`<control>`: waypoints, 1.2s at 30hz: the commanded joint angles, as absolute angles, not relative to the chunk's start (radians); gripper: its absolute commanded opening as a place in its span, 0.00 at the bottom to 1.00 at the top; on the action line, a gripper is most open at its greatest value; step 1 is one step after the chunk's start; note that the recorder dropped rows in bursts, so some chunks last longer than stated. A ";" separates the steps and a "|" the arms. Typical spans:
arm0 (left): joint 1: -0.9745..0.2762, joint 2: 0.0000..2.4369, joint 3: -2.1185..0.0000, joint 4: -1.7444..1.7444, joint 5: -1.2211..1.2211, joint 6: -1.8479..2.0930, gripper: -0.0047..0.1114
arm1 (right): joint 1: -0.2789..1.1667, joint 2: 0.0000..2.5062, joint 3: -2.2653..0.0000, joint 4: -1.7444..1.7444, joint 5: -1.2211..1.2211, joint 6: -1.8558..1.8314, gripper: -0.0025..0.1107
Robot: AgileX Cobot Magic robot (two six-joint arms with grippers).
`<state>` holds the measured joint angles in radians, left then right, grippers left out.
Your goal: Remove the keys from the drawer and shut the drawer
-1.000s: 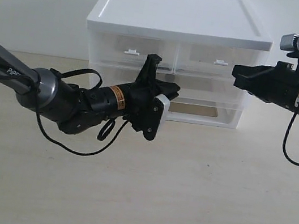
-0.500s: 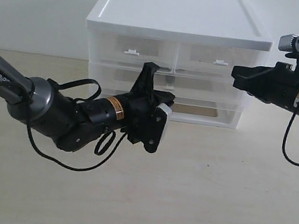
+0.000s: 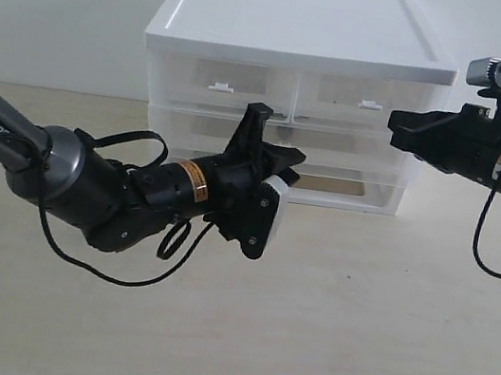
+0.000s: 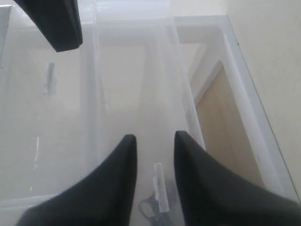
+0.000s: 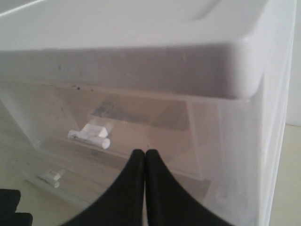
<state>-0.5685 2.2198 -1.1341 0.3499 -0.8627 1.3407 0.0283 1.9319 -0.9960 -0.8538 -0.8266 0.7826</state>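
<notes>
Rising slightly, the left gripper [image 4: 155, 136] is nearing the drawer [image 3: 357, 154], jaws partly open and empty, lining up on its tab handle [image 4: 160, 186]; the right gripper [image 5: 145, 153] is waiting closed, empty

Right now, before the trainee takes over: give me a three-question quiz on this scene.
1. True or false: the right claw is shut.
2. How many half-width drawers sit above the wide drawer? A one, B two, C three.
3. Fill in: in the left wrist view, the drawer's white tab ____ shows between the fingers of the open left claw.
Key: 1 true; 2 B; 3 handle.
</notes>
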 commanded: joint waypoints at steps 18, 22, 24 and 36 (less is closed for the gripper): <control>-0.463 2.337 -1.304 0.570 -0.875 1.204 0.32 | 0.021 1.932 -1.012 -0.797 -0.796 0.774 0.02; -0.463 2.339 -1.311 0.566 -0.875 1.208 0.17 | 0.021 1.932 -1.012 -0.797 -0.794 0.771 0.02; -0.463 2.339 -1.311 0.549 -0.875 1.222 0.08 | 0.021 1.932 -1.012 -0.797 -0.788 0.771 0.02; -0.572 2.245 -1.177 0.423 -0.863 1.333 0.08 | 0.021 1.932 -1.012 -0.795 -0.783 0.769 0.02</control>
